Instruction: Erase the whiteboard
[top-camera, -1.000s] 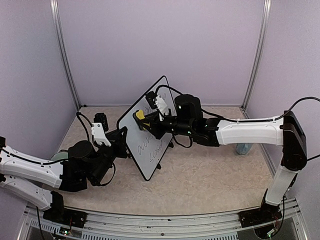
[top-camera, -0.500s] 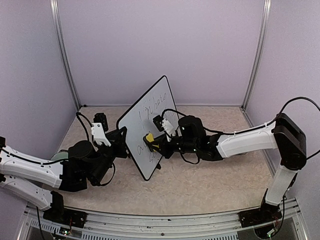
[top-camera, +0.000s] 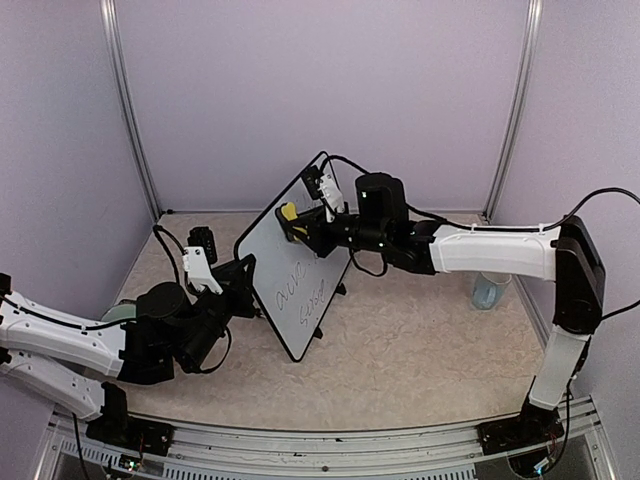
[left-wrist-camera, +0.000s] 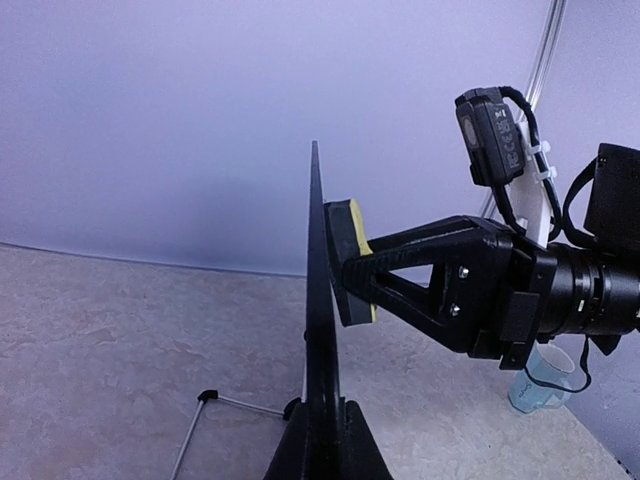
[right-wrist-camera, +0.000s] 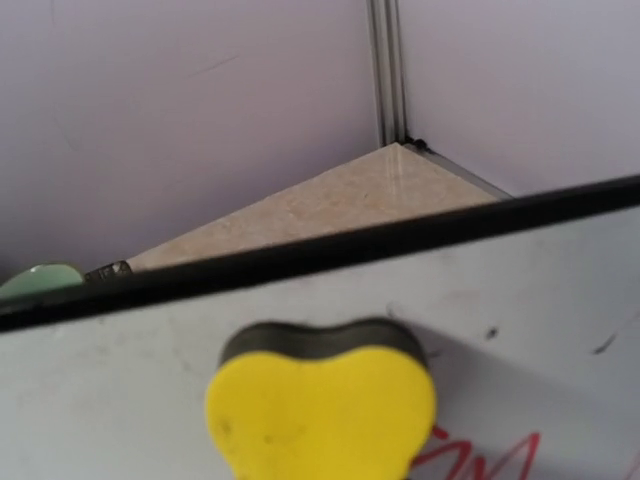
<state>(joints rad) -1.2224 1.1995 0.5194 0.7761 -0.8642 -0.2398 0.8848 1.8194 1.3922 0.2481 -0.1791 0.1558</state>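
The whiteboard (top-camera: 268, 252) stands tilted on edge, with dark handwriting (top-camera: 303, 292) on its lower half. My left gripper (top-camera: 248, 278) is shut on its near-left edge. In the left wrist view the whiteboard (left-wrist-camera: 318, 300) is seen edge-on, clamped between my left gripper's (left-wrist-camera: 328, 432) black jaws. My right gripper (top-camera: 297, 224) is shut on a yellow eraser (top-camera: 288, 213), whose dark pad presses flat against the board's upper part. From the right wrist, the eraser (right-wrist-camera: 320, 410) lies just below the whiteboard's (right-wrist-camera: 130, 360) black top frame, with red marks (right-wrist-camera: 480, 455) beside it.
A small clear blue cup (top-camera: 487, 292) stands by the right wall, the same cup (left-wrist-camera: 540, 375) behind the right arm. A pale green object (top-camera: 120, 312) lies under the left arm. A thin wire stand leg (left-wrist-camera: 215, 402) sticks out behind the board. Purple walls enclose the table.
My right gripper swept the eraser down to the board's lower middle, then back up to near the top edge. The left arm and the board stayed still.
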